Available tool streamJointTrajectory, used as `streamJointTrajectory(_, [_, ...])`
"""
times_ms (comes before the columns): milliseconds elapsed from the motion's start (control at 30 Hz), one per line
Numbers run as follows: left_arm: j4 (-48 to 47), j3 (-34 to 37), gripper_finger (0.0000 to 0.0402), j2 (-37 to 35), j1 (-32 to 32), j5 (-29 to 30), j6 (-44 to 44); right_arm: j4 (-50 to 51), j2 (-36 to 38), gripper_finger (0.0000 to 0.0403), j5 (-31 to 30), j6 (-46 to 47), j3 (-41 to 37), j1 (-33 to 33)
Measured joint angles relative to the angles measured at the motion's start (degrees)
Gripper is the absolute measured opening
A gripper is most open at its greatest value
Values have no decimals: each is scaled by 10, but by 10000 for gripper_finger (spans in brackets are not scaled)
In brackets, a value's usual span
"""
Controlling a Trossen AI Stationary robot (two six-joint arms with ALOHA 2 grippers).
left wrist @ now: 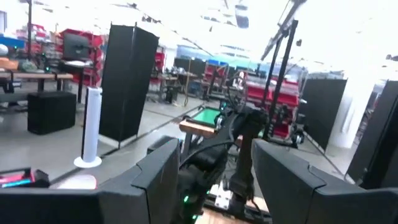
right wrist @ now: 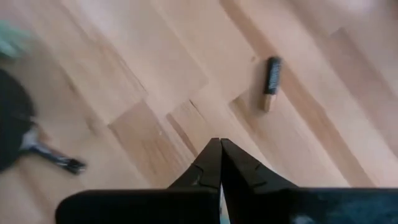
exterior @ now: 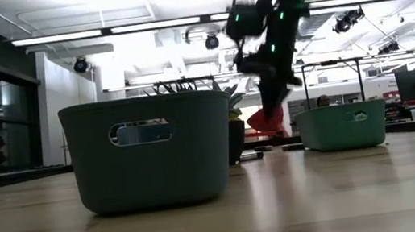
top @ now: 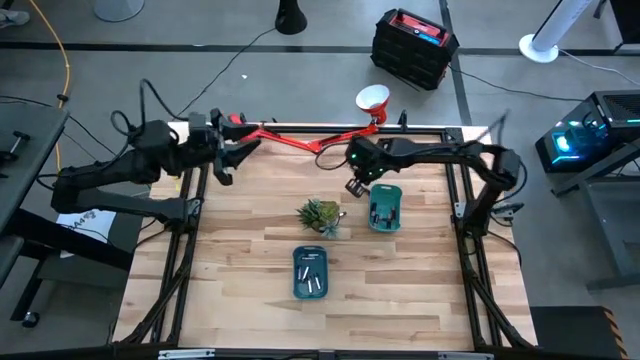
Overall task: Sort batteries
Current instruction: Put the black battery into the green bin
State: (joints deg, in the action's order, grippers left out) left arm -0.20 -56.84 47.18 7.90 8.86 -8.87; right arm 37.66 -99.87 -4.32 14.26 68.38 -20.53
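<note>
The right hand [top: 356,187] hangs above the tabletop [top: 250,300] at centre-right of the overhead frame, just left of the far teal tray [top: 385,208]. Its fingers [right wrist: 211,163] are pressed together with nothing visible between them. One loose battery [right wrist: 270,83], dark with a tan end, lies on the wood ahead of those fingers, apart from them. Several batteries [top: 311,271] rest in the near teal tray [top: 310,273] at lower centre; the far tray holds batteries too.

The left hand [top: 222,165] waits at the upper left edge of the tabletop, its fingers [left wrist: 155,180] spread apart and empty.

Risk, as a judgement: with the right fingers shut on nothing, the loose battery appears unsecured. A descent with fingers together would push or roll the small cylinder across the smooth wood rather than grip it. The green spiky plant [top: 321,215] stands near and could be knocked by a sweep.

The tabletop is pale planked wood on a dark frame. Beyond it lie a grey floor, cables, a black case, white fans, and a bright workshop with red shelving.
</note>
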Motion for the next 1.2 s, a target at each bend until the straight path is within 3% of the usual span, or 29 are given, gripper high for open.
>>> streamJointTrajectory(167, [-4, 0, 192, -6, 0, 7, 12, 5, 67, 1, 8, 33, 2, -4])
streamJointTrajectory(367, [-5, 0, 192, 5, 0, 7, 11, 9, 53, 14, 50, 36, 2, -10])
streamJointTrajectory(667, [-6, 0, 192, 8, -1, 4, -12, 18, -54, 160, 61, -14, 1, -9])
streamJointTrajectory(800, [-4, 0, 192, 8, -1, 4, -20, 48, -77, 193, 68, -30, 2, -8])
streamJointTrajectory(1033, [-4, 0, 192, 8, -1, 5, -20, 74, -109, 174, 23, -40, 6, -3])
streamJointTrajectory(1200, [-3, 0, 192, 8, -1, 7, -21, 74, -115, 97, 7, -55, 5, -2])
